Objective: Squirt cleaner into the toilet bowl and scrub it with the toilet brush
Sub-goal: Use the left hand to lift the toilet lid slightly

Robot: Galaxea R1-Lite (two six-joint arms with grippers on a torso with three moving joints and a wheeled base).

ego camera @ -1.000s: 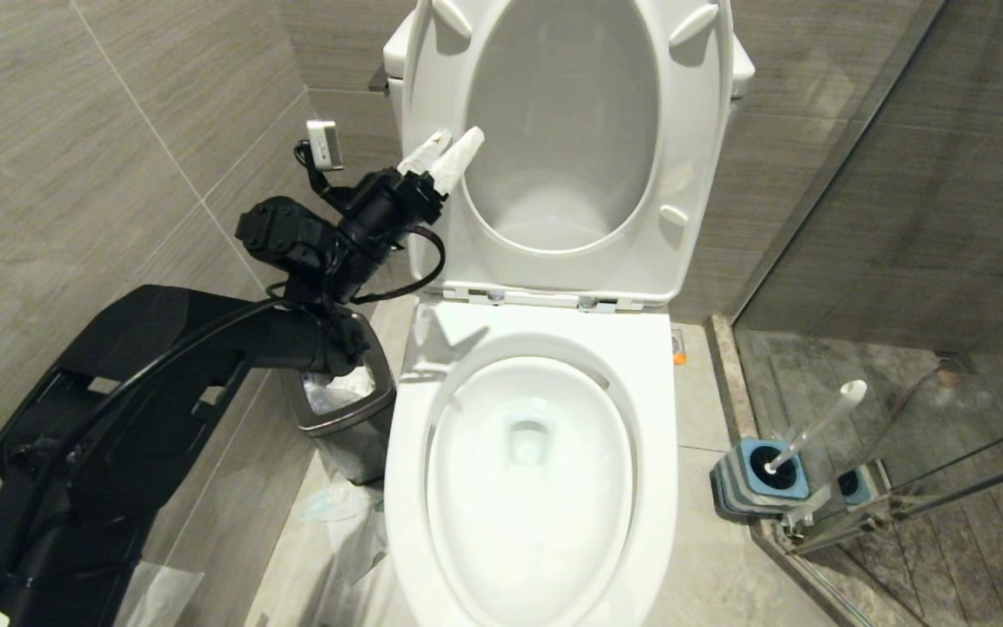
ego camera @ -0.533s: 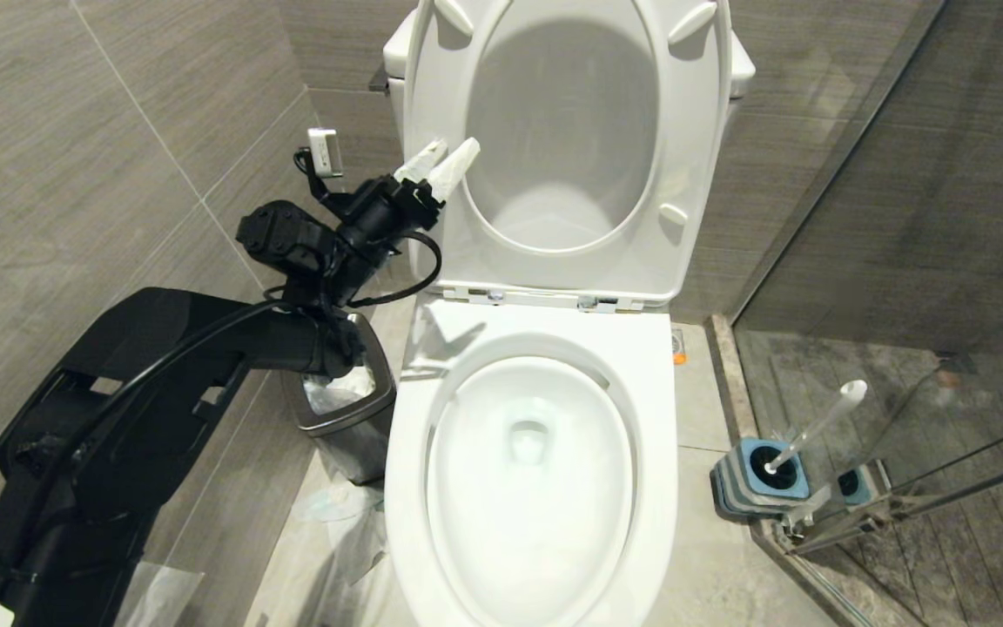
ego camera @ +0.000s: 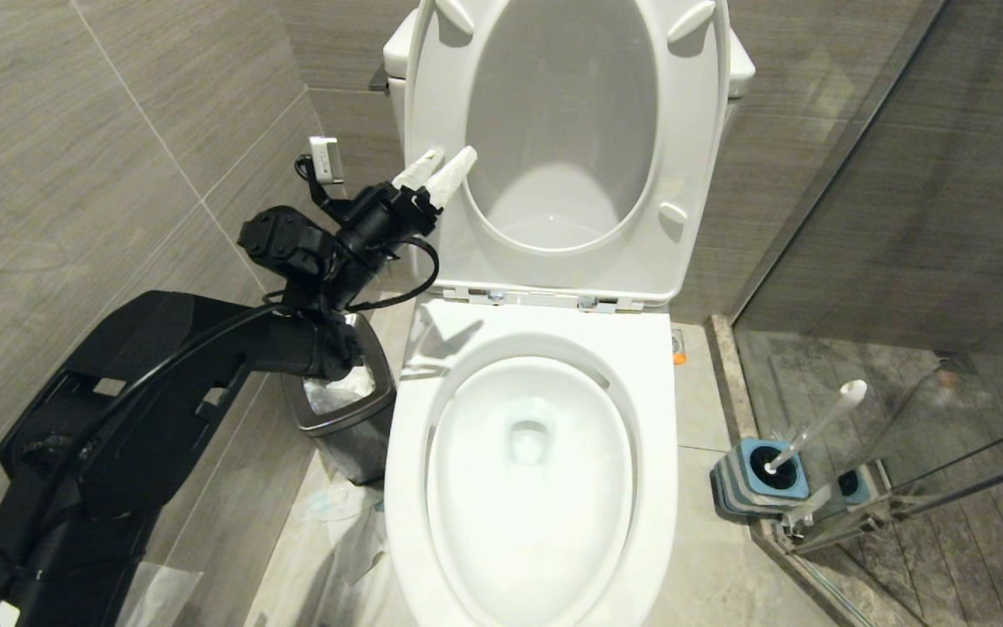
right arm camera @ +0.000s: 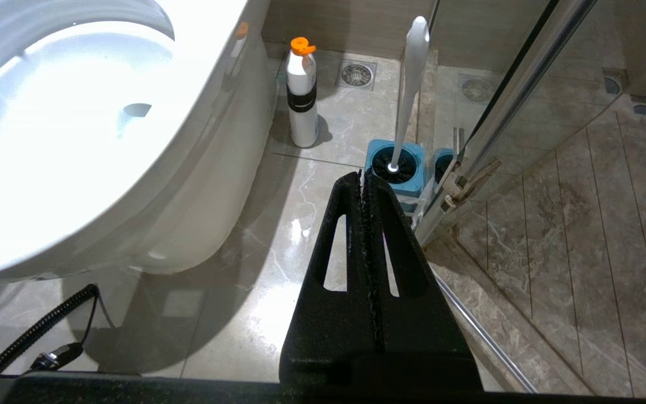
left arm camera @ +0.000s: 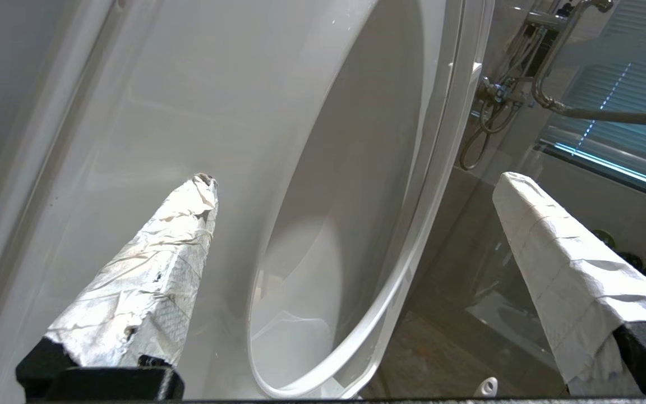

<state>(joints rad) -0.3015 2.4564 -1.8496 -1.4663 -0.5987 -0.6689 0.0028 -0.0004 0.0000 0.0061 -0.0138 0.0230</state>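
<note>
The white toilet bowl (ego camera: 528, 453) stands open, its seat (ego camera: 684, 174) and lid raised against the tank. My left gripper (ego camera: 440, 165) is open at the raised seat's left edge, its paper-wrapped fingers (left arm camera: 155, 280) wide apart and holding nothing. In the left wrist view the left gripper (left arm camera: 355, 179) faces the seat's underside (left arm camera: 188, 112). The white toilet brush (ego camera: 815, 427) leans in its blue-topped holder (ego camera: 741, 488) on the floor right of the toilet. A white cleaner bottle (right arm camera: 302, 95) with an orange cap stands by the toilet's base. My right gripper (right arm camera: 363, 179) is shut and empty above the floor, near the holder (right arm camera: 396, 168).
A steel waste bin (ego camera: 345, 409) with a plastic liner sits under my left arm, against the toilet's left side. A glass shower door (ego camera: 902, 261) with a metal frame closes off the right. Crumpled plastic (ego camera: 345, 522) lies on the floor left of the bowl.
My left gripper has sunk slightly along the raised seat's left edge, still open. Nothing else has moved.
</note>
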